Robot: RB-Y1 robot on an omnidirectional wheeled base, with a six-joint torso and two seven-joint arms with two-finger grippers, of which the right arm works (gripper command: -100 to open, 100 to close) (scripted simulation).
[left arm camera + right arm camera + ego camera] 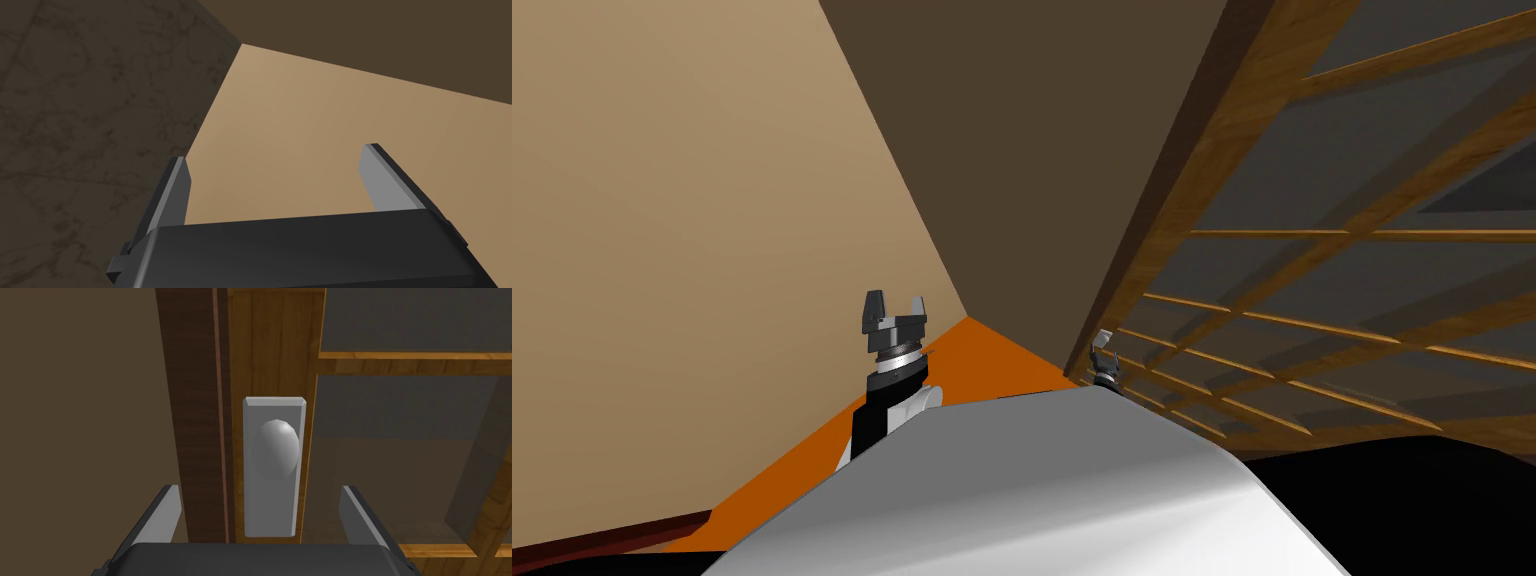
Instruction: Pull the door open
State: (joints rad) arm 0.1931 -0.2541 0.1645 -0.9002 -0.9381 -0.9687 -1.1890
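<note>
The right claw [259, 489] stands wide open and empty, its fingers just short of the round grey knob [276, 448] on a grey backplate [272, 513] at the edge of the wooden glazed door [270, 343] on my right. The left claw [893, 305] — also open, holding nothing — is raised by the tan wall [662, 250].

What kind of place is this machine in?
Probably an indoor corner of a house. A wooden door with a grid of greyish panes, a round grey knob on a plate, plain tan walls and an orange floor point to that.
</note>
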